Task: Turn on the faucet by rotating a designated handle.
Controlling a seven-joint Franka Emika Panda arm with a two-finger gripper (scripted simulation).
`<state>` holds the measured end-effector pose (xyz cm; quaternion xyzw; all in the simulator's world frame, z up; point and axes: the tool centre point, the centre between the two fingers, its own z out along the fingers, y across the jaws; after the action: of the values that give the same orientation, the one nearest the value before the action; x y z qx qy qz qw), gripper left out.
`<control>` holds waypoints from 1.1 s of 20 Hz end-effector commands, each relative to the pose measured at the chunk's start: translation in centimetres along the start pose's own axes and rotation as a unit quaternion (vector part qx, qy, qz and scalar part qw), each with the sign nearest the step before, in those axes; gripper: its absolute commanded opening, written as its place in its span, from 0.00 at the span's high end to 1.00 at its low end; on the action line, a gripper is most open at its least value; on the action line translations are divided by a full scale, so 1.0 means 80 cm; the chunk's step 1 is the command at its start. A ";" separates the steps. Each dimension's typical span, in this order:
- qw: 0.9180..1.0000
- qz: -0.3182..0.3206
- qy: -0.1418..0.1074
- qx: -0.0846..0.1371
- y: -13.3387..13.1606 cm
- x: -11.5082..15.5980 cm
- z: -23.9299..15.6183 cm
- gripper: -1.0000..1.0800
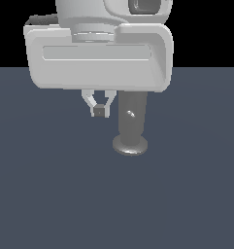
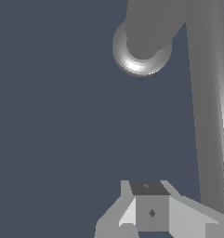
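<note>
Gripper (image 1: 99,111) is held closed, empty — at the faucet's (image 1: 132,121) 9 o'clock in the exterior view, seemingly so the handle (image 2: 208,107) can be pushed.

My own hand covers the top of the faucet (image 1: 132,121) in the exterior view. In the wrist view the handle (image 2: 208,102) is cut by the picture's edge, and my gripper (image 2: 148,211) also, so its opening is unclear.
</note>
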<state>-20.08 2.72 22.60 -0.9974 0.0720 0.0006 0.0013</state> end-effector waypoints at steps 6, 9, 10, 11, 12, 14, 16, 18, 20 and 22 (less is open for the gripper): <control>1.000 0.001 0.001 0.000 -0.001 0.002 0.005 1.00; 1.000 0.001 0.001 0.000 0.011 0.004 0.005 1.00; 1.000 0.001 0.001 0.000 0.017 0.005 0.005 1.00; 1.000 0.001 0.001 0.000 0.023 0.006 0.005 1.00; 1.000 0.001 0.001 0.000 0.029 0.007 0.005 1.00; 1.000 0.001 0.001 0.000 0.042 0.009 0.006 1.00; 1.000 0.001 0.000 -0.001 0.054 0.011 0.006 1.00; 1.000 0.001 0.000 -0.001 0.066 0.013 0.006 1.00; 1.000 0.001 0.000 -0.001 0.078 0.015 0.006 1.00; 1.000 0.001 0.000 -0.001 0.090 0.017 0.006 1.00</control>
<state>-19.45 -3.06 23.14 -0.9979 0.0640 -0.0102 -0.0001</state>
